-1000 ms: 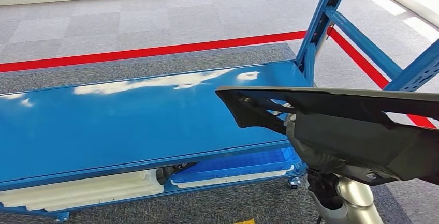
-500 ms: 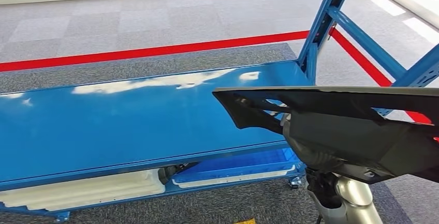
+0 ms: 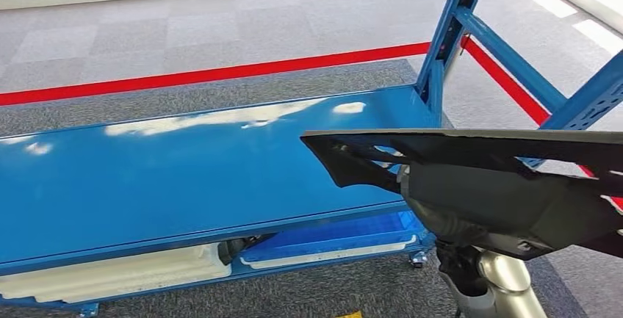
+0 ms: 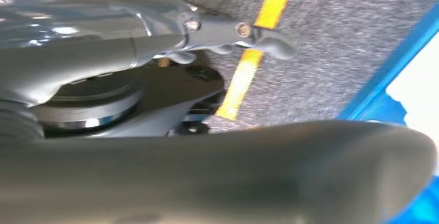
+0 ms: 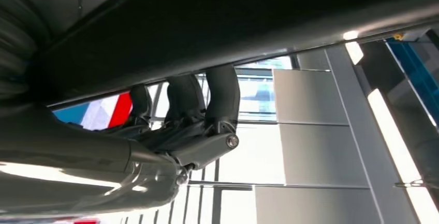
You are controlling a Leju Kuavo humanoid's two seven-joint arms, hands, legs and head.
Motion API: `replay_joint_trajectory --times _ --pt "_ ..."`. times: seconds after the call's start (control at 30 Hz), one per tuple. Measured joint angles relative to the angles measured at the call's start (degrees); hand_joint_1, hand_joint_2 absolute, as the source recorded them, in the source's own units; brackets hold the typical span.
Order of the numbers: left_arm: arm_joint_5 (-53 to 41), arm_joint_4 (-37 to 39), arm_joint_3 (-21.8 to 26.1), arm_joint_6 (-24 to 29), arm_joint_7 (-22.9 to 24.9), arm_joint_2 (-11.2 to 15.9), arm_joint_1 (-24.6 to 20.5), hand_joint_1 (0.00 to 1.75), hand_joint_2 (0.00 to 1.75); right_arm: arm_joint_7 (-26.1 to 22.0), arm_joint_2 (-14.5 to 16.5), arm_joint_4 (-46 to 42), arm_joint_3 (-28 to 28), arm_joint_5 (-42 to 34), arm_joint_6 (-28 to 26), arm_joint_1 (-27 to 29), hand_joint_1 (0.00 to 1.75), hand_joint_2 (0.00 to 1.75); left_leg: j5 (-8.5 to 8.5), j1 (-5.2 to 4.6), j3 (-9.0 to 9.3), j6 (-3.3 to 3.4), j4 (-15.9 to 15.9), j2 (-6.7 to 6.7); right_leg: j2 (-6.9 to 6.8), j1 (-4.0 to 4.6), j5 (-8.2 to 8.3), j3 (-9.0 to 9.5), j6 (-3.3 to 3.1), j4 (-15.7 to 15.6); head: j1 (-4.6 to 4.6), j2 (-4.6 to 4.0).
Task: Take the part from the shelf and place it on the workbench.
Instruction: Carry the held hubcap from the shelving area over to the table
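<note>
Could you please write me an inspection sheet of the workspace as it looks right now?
Surface: glossy blue workbench top, bare, with window glare.
Job's things: black plastic part, held above the workbench's right end, not set down.
Clutter: white moulded tray and blue bin on the lower shelf.
Hands: right hand holds the part, fingers curled under its edge; left hand hangs over the carpet, grip unclear.
Cables: nothing seen.
Surroundings: grey carpet, red floor line, blue rack frame, yellow floor tape.
</note>
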Motion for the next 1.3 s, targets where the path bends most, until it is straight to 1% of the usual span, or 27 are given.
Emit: replay_joint_trajectory --times 0.07,0.1,0.2,0.23,0.27,0.3,0.37,0.43,0.5,0.57,0.6,0.63,0.7,0.73,0.77,0.8,0.87,0.93,0.97,1.03,1.07,1.1,1.17,1.2,1.23,1.27,1.3 --pt "0.0 0.0 0.0 0.1 0.2 0.0 0.0 0.00 1.75 0.0 -0.1 0.1 0.0 -0.3 0.1 -0.1 1.75 1.75 -0.88 0.13 -0.26 -0.44 0.8 0.00 -0.08 -0.15 0.03 -0.07 -0.47 -0.1 -0.02 -0.01" --pt "0.0 0.0 0.0 0.1 0.3 0.0 0.0 0.00 1.75 0.0 -0.1 0.1 0.0 -0.4 0.2 -0.1 1.75 1.75 -2.22 0.23 -0.84 -0.72 2.4 0.00 -0.19 -0.25 0.10 -0.14 -0.69 -0.1 -0.03 -0.01" --pt "0.0 0.0 0.1 0.1 0.5 0.0 0.0 0.00 1.75 0.0 -0.3 0.2 0.0 -0.6 0.4 -0.1 1.75 1.75 -7.83 0.45 -4.74 -1.43 12.2 0.01 -0.54 -0.13 0.28 -0.55 -1.19 -0.2 -0.05 0.00" --pt "0.0 0.0 0.1 0.1 0.5 0.0 0.0 0.00 1.75 0.0 -0.3 0.3 0.0 -0.6 0.5 -0.1 1.75 1.75 -8.52 0.45 -5.67 -1.42 14.6 0.01 -0.62 0.00 0.37 -0.70 -1.35 -0.2 -0.05 0.00" --pt "0.0 0.0 0.2 0.1 0.6 0.0 0.0 0.00 1.75 0.0 -0.4 0.3 0.0 -0.6 0.5 -0.1 1.75 1.75 -8.07 0.42 -5.70 -1.26 15.2 0.01 -0.67 0.18 0.48 -0.82 -1.52 -0.2 -0.05 0.00" --pt "0.0 0.0 0.3 0.0 0.6 0.0 0.0 0.00 1.75 0.0 -0.4 0.3 0.0 -0.6 0.5 -0.1 1.75 1.75 -6.58 0.33 -4.68 -0.91 13.5 0.00 -0.68 0.39 0.58 -0.89 -1.68 -0.2 -0.05 0.00" --pt "0.1 0.0 0.5 0.0 0.7 0.0 0.0 0.00 1.75 0.0 -0.4 0.3 0.0 -0.6 0.6 -0.2 1.75 1.75 -2.96 -0.12 -0.74 0.44 6.0 -0.04 -0.67 0.79 0.79 -0.93 -1.93 -0.2 -0.04 -0.01" --pt "0.1 0.0 0.6 0.0 0.7 0.1 -0.1 0.00 1.75 0.0 -0.4 0.3 0.0 -0.6 0.6 -0.5 1.75 1.75 -1.21 -0.72 1.85 1.54 0.7 -0.06 -0.68 0.87 1.19 -1.07 -1.77 -0.3 -0.02 -0.01" --pt "0.1 0.0 0.6 0.0 0.7 0.1 -0.1 0.00 1.75 0.0 -0.4 0.3 0.1 -0.6 0.7 -0.6 1.75 1.75 -0.82 -1.13 2.05 1.83 -0.4 -0.04 -0.72 0.67 1.76 -1.31 -1.14 -0.4 -0.01 -0.01" --pt "0.1 0.0 0.6 0.0 0.7 0.1 -0.1 0.00 1.75 0.0 -0.5 0.3 0.1 -0.6 0.7 -0.7 1.75 1.75 0.11 -0.83 1.96 2.06 -1.4 0.16 -0.60 0.65 1.28 -1.68 -0.57 0.1 0.00 -0.01" --pt "0.1 0.0 0.6 0.0 0.7 0.0 -0.1 0.00 1.75 0.0 -0.6 0.3 0.1 -0.6 0.7 -0.8 1.75 1.75 0.71 -0.63 1.75 2.26 -1.8 0.31 -0.47 0.76 -0.04 -2.18 -0.42 1.2 0.01 -0.01" --pt "0.1 0.0 0.6 0.0 0.7 0.0 -0.2 0.00 1.75 0.0 -0.7 0.3 0.1 -0.6 0.7 -0.9 1.75 1.75 1.31 -0.43 1.40 2.37 -2.2 0.47 -0.34 0.84 -2.13 -2.99 -0.36 3.5 0.03 -0.01" --pt "0.0 0.0 0.6 0.0 0.7 -0.1 -0.2 0.00 1.75 0.0 -0.9 0.4 0.2 -0.6 0.8 -0.9 1.75 1.75 2.08 -0.47 0.26 2.46 -2.2 0.65 -0.22 0.92 -6.74 -4.98 -0.24 10.0 0.05 -0.02" --pt "0.0 0.0 0.6 0.0 0.7 -0.1 -0.2 0.00 1.75 0.0 -1.0 0.5 0.2 -0.6 0.8 -0.9 1.75 1.75 2.40 -0.46 -0.33 2.35 -2.0 0.72 -0.22 0.90 -7.98 -5.54 -0.10 12.8 0.05 -0.01" --pt "0.0 0.0 0.6 0.0 0.7 -0.1 -0.2 0.00 1.75 0.1 -1.1 0.7 0.2 -0.6 0.9 -0.9 1.75 1.75 2.72 -0.41 -0.92 2.23 -1.9 0.78 -0.23 0.86 -8.03 -5.30 0.07 14.1 0.05 -0.01" --pt "-0.1 0.0 0.6 0.0 0.7 -0.2 -0.2 0.00 1.75 0.1 -1.2 0.7 0.2 -0.6 0.9 -0.9 1.75 1.75 2.99 -0.32 -1.50 2.05 -1.6 0.82 -0.24 0.80 -6.99 -4.05 0.28 13.3 0.05 -0.01" --pt "-0.2 0.0 0.6 0.0 0.6 -0.1 -0.2 0.00 1.75 0.1 -1.4 0.8 0.2 -0.7 0.9 -1.1 1.75 1.75 3.34 -0.10 -2.59 1.63 -0.8 0.86 -0.29 0.54 -3.96 0.86 0.78 6.5 0.06 -0.02" --pt "-0.4 0.0 0.6 -0.1 0.5 -0.1 -0.3 0.00 1.75 0.2 -1.5 0.9 0.3 -0.7 0.9 -1.4 1.75 1.75 3.55 -0.18 -3.63 1.20 0.3 0.81 -0.16 0.49 -2.76 4.55 0.90 0.2 0.04 -0.01" --pt "-0.5 0.0 0.6 -0.1 0.5 -0.1 -0.3 0.00 1.75 0.3 -1.5 0.9 0.3 -0.7 0.9 -1.5 1.75 1.75 3.74 -0.29 -4.06 0.95 0.8 0.77 -0.07 0.53 -2.89 5.07 0.73 -1.1 0.02 -0.01" --pt "-0.7 0.0 0.6 -0.1 0.4 -0.1 -0.2 0.00 1.75 0.5 -1.7 1.1 0.5 -0.7 0.9 -1.6 1.75 1.75 4.30 -0.38 -4.66 0.48 1.1 0.68 -0.04 0.54 -2.74 4.52 -0.10 -1.3 -0.01 -0.02" --pt "-0.7 0.0 0.6 -0.1 0.4 -0.1 -0.1 0.00 1.75 0.6 -1.7 1.3 0.5 -0.7 0.9 -1.7 1.75 1.75 3.96 -0.34 -5.01 0.23 1.4 0.64 -0.11 0.46 -2.45 4.05 -0.70 -1.3 -0.03 -0.02" --pt "-0.7 0.0 0.6 -0.1 0.4 -0.1 -0.1 0.00 1.75 0.7 -1.7 1.4 0.6 -0.7 0.9 -1.8 1.75 1.75 2.75 -0.27 -5.46 -0.06 2.2 0.61 -0.21 0.37 -2.03 3.46 -1.37 -1.3 -0.06 -0.02" --pt "-0.7 0.0 0.6 -0.1 0.4 -0.1 -0.1 0.00 1.75 0.8 -1.8 1.5 0.7 -0.7 0.9 -1.9 1.75 1.75 -2.16 -0.01 -6.87 -0.79 6.9 0.58 -0.41 0.34 -1.03 2.02 -2.38 -1.2 -0.13 -0.02" --pt "-0.7 0.0 0.6 -0.1 0.4 -0.1 -0.1 0.00 1.75 0.8 -1.8 1.6 0.8 -0.7 0.9 -1.9 1.75 1.75 -4.70 0.12 -7.59 -1.05 10.4 0.58 -0.53 0.42 -0.52 1.31 -2.63 -1.2 -0.15 -0.02" --pt "-0.7 0.0 0.6 -0.1 0.4 -0.1 -0.1 0.00 1.75 0.8 -1.9 1.7 0.9 -0.7 0.9 -1.9 1.75 1.75 -6.32 0.20 -7.98 -1.19 13.6 0.58 -0.66 0.55 -0.01 0.63 -2.75 -1.2 -0.16 -0.02" --pt "-0.7 0.0 0.6 -0.1 0.4 -0.1 -0.1 0.00 1.75 0.8 -1.9 1.8 1.0 -0.7 0.9 -1.9 1.75 1.75 -6.71 0.22 -7.74 -1.16 15.5 0.58 -0.76 0.71 0.49 -0.01 -2.82 -1.2 -0.16 -0.01" --pt "-0.7 0.0 0.6 -0.1 0.4 -0.1 -0.1 0.00 1.75 0.8 -2.0 1.8 1.1 -0.7 0.9 -2.0 1.75 1.75 -5.98 0.16 -6.63 -0.93 15.4 0.58 -0.82 0.91 0.96 -0.58 -2.87 -1.1 -0.16 -0.01"
